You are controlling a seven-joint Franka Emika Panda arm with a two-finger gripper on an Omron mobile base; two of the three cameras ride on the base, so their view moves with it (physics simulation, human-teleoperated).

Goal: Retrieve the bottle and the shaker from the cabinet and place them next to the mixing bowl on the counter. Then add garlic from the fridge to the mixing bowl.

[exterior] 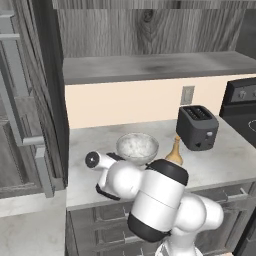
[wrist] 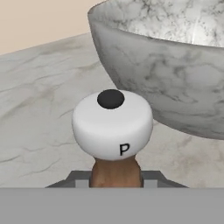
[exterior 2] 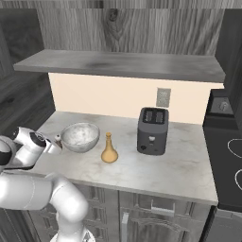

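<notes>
You have the shaker (wrist: 112,131) in the gripper (wrist: 116,183): in the hand view its brown wooden body sits pinched between the two dark finger tips, jaws closed snug on it, and its white rounded top with a black dot and a letter "P" stands up in front of the camera. Right beside it you see the curved wall of the mixing bowl (wrist: 175,74), partly overlapped by the shaker's white top.

In the right base view, the shaker (exterior 2: 58,139) peeks out just left of the mixing bowl (exterior 2: 80,137), low over the bench (exterior 2: 179,165). The bottle (exterior 2: 109,150) stands upright on the bench just right of the bowl, apart from it. A dark toaster (exterior 2: 153,130) sits further right, near the wall.

In the left base view, the bottle (exterior: 174,151) is partly hidden behind your arm, between the mixing bowl (exterior: 137,147) and the toaster (exterior: 197,127). Above, the cabinet (exterior: 150,30) shows its grey shelf board (exterior: 160,67).
</notes>
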